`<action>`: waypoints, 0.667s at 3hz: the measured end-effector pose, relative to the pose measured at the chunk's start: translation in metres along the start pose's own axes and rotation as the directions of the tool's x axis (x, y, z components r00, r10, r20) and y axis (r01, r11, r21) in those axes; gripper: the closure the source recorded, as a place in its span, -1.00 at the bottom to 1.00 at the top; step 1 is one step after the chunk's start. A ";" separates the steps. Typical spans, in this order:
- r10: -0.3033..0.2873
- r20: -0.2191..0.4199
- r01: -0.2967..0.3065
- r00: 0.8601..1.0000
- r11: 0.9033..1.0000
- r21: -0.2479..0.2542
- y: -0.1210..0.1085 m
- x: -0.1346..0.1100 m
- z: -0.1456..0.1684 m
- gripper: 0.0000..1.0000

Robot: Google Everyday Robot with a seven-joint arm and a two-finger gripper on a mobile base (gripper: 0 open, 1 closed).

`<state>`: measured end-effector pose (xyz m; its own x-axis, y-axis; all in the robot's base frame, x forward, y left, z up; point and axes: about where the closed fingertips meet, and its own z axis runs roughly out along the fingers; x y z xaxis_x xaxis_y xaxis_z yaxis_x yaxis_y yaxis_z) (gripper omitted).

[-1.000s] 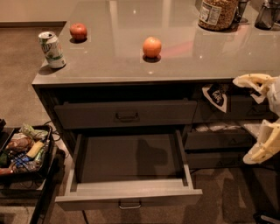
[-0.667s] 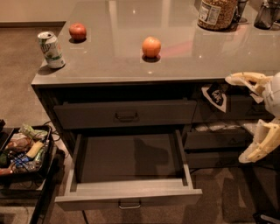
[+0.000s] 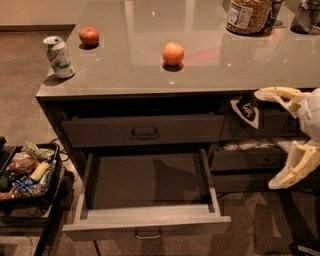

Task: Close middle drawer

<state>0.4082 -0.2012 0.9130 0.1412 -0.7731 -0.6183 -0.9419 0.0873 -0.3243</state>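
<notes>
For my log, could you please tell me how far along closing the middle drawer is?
Nothing is done yet: the middle drawer stands pulled far out, empty. The gripper hangs open to its right, touching nothing. Left: bring it to the drawer's front and push it shut.

My end effector [image 3: 265, 140] hangs at the right edge of the view, in front of the narrow right-hand drawers and well apart from the middle drawer [image 3: 150, 182]. Its two cream fingers [image 3: 280, 93] are spread wide, one above the other. The middle drawer stands pulled far out, with its small loop handle [image 3: 148, 233] centred on the low front panel. Above it the taller drawer [image 3: 145, 131] sits flush. On the grey tabletop [image 3: 215, 70] stand a soda can [image 3: 59, 56], a red apple [image 3: 89, 36], an orange fruit [image 3: 173, 53] and a jar [image 3: 248, 15].
</notes>
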 end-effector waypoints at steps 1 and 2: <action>0.000 0.190 0.000 0.982 1.000 -0.001 0.009 0.005 0.019 -1.00; -0.035 0.368 0.013 0.929 0.998 0.063 0.014 -0.001 0.030 -1.00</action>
<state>0.4038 -0.1807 0.8876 0.2768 -0.4902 -0.8265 -0.9189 0.1167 -0.3769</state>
